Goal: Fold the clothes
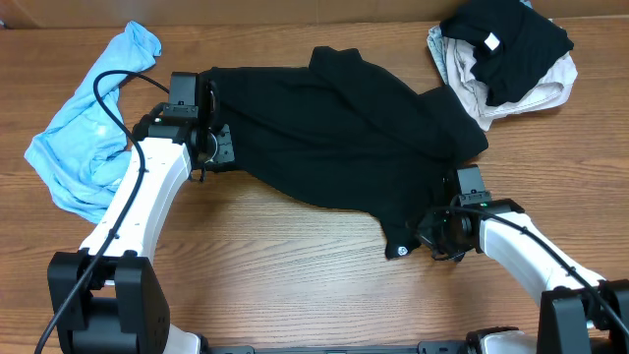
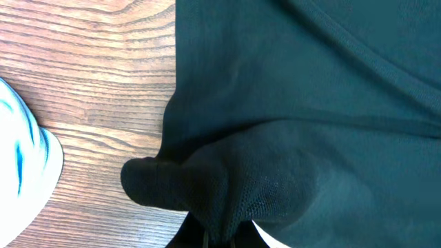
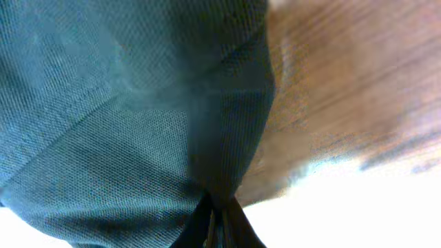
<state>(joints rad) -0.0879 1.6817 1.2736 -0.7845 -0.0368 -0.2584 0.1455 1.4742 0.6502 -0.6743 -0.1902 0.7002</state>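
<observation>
Grip: left gripper (image 1: 218, 141) clamped on black T-shirt's (image 1: 334, 128) left edge, cloth bunched in its jaws; right gripper (image 1: 439, 234) pinching the lower corner beside the round white logo (image 1: 401, 251).
Shirt: rumpled across the middle of the wooden table (image 1: 295, 275).
Around: blue garment (image 1: 84, 138) far left; clothes pile (image 1: 506, 54) top right.

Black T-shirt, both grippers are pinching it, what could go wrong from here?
The left gripper and right gripper each pinch only a small bunch of the black T-shirt, so cloth may slip out under a pull. The shirt lies crumpled, layers overlapping; pulling may spread it unevenly. One edge lies near the clothes pile, which a drag might disturb.
</observation>
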